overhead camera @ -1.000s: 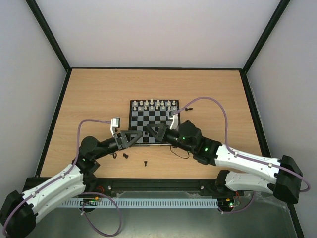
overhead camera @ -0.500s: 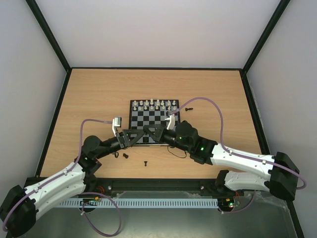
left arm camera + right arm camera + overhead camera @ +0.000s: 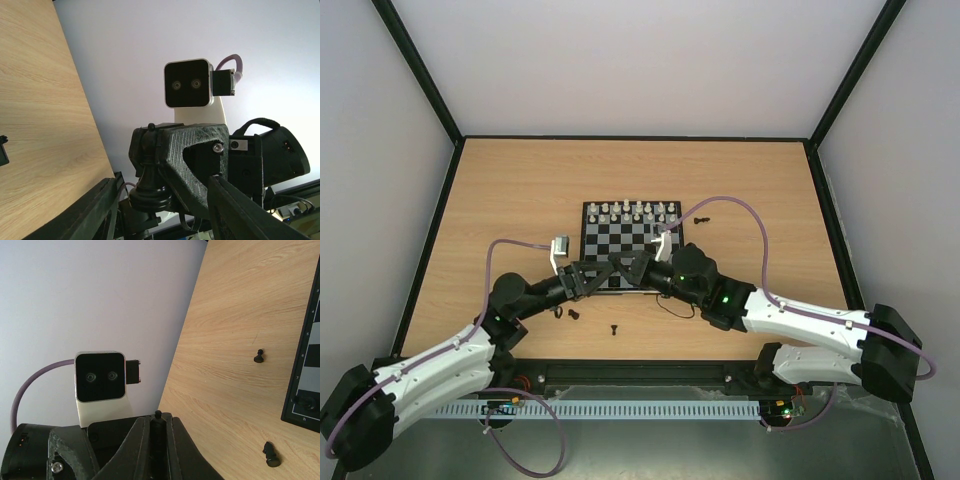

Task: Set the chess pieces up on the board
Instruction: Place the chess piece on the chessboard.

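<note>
Both arms are tip to tip over the near edge of the board (image 3: 632, 246). Right fingers (image 3: 176, 441) are clamped on one black piece (image 3: 149, 167). Left fingers (image 3: 92, 212) stand apart, one on either side of that piece; cannot tell if they touch it. White pieces (image 3: 635, 211) line the board's far rows. Loose black pieces (image 3: 574, 313) lie on the worktop (image 3: 500, 200): two off the near edge, one by the far right corner.

You have two arms, left (image 3: 430, 370) and right (image 3: 810, 322): white shell links between black joints, each with a small green light (image 3: 728, 297). A purple cable (image 3: 765, 225) loops to each wrist. Wrist camera (image 3: 187, 84): white casing, black twin-lens face. Fingers (image 3: 190, 160): rough black plastic, with a silver screw (image 3: 218, 147).
</note>
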